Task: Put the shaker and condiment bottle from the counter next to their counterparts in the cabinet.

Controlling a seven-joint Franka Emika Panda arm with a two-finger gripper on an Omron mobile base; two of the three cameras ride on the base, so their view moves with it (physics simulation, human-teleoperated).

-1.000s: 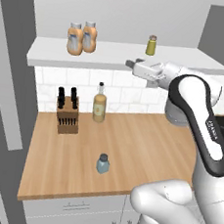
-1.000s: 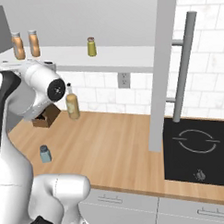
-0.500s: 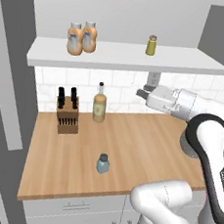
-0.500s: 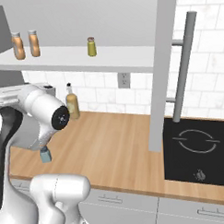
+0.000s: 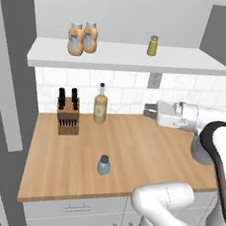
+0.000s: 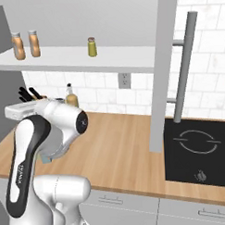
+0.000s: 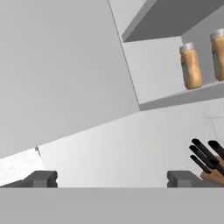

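Observation:
The small blue-grey shaker (image 5: 103, 165) stands on the wooden counter (image 5: 145, 153), near its front edge. My gripper (image 5: 146, 111) hovers open and empty above the counter's back right, pointing left, well away from the shaker. On the white cabinet shelf (image 5: 126, 57) two squat orange bottles (image 5: 76, 39) (image 5: 90, 38) stand side by side at the left; I cannot tell which is the condiment bottle. The olive-green shaker (image 5: 153, 45) stands alone further right. In the hand view the gripper (image 7: 112, 179) faces mostly blank surfaces with nothing between its fingertips (image 7: 41, 178).
A knife block (image 5: 67, 115) and a tall amber bottle (image 5: 100, 103) stand at the counter's back left. A black cooktop (image 6: 199, 147) lies to the right, beyond a grey upright panel (image 6: 161, 70). A tall grey panel borders the counter's left end.
My gripper has dropped from shelf height to below the shelf, shifting slightly right, and it has stayed open and empty. The bottles and shakers have not moved.

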